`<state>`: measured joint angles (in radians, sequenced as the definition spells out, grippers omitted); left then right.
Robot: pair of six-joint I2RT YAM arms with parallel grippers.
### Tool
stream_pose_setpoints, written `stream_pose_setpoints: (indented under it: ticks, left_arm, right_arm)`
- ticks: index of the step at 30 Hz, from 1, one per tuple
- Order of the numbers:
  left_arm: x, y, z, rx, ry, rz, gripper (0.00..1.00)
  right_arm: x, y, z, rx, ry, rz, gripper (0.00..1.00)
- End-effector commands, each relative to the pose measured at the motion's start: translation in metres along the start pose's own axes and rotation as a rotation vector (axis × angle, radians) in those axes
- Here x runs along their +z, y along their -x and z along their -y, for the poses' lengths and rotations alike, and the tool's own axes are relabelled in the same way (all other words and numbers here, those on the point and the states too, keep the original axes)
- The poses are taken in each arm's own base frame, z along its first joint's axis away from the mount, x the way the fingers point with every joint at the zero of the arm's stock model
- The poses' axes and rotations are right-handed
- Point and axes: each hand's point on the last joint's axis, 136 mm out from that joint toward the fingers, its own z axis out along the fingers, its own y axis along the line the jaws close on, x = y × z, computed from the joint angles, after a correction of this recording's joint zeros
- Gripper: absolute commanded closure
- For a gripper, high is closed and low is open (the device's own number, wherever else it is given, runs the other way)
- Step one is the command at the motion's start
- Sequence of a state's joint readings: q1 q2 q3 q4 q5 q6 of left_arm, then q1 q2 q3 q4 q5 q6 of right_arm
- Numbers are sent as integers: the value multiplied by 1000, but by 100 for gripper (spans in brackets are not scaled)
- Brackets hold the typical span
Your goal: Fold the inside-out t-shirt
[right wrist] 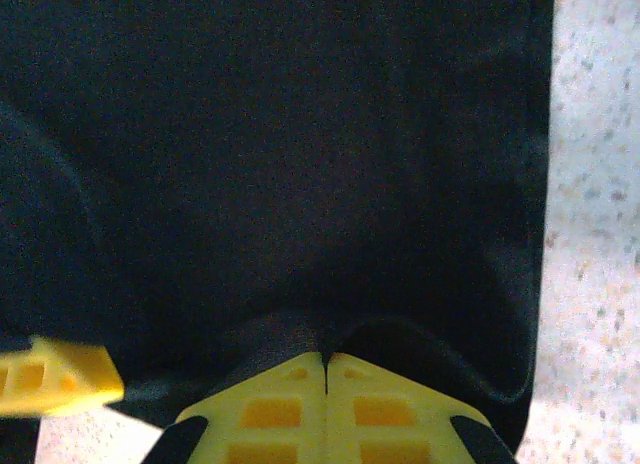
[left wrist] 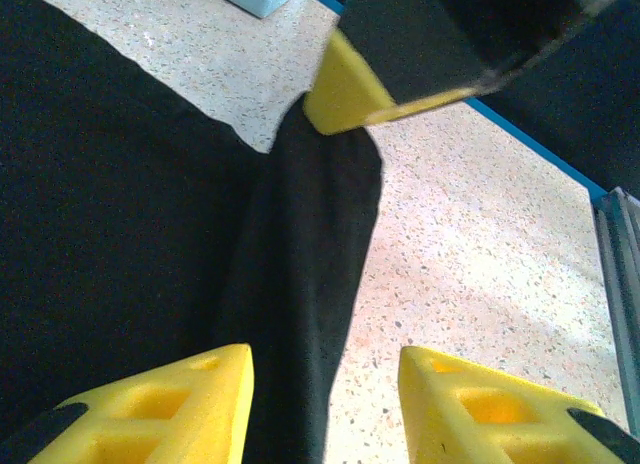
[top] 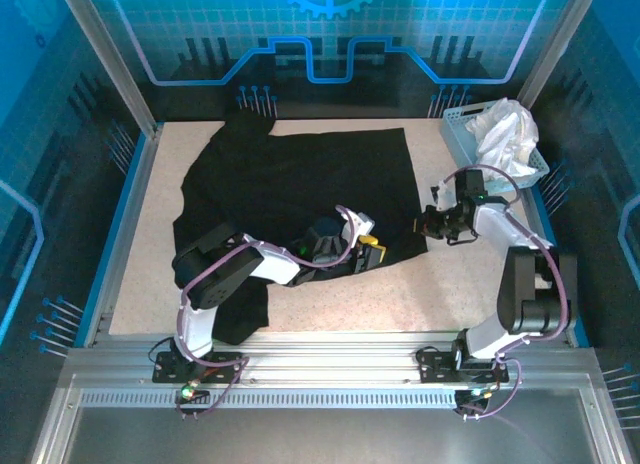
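Two arms are reaching in over the worktop (top: 400, 294), and the inside-out t-shirt (top: 300, 184) is lying across most of it, a big black sheet spreading from the far corner at 11 o'clock down past the centre, with one flap trailing toward 7 o'clock beside the left arm's base. The left jaws are hovering low over the shirt's near edge around the middle of the worktop, standing spread: their yellow fingers (left wrist: 200, 404) are sitting apart with a dark fold of cloth running between them and bare speckled worktop showing at their 3 o'clock side. The right jaws are sitting just to the 3 o'clock side of the left ones, at the shirt's near right corner. Their fingers (right wrist: 270, 409) are pressed tight together, and the black cloth is puckering up into the tips, so they are pinching the shirt's edge. Over at 1 o'clock a pale basket (top: 455, 124) is holding a crumpled white cloth (top: 505, 129), well apart from the shirt.
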<state>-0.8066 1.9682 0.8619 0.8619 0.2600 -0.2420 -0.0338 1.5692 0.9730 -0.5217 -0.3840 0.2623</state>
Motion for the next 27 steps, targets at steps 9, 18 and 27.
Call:
stream_pose_setpoints:
  ticks: [9, 18, 27]
  left_arm:
    - [-11, 10, 5, -6, -6, 30, 56]
    - [-12, 9, 4, -5, -2, 35, 56]
    - [-13, 7, 3, -8, 1, 34, 56]
  right_arm:
    - [26, 11, 17, 38, -34, -93, 75]
    - [21, -14, 36, 22, -141, -119, 61]
    - [35, -7, 33, -73, -276, -175, 55]
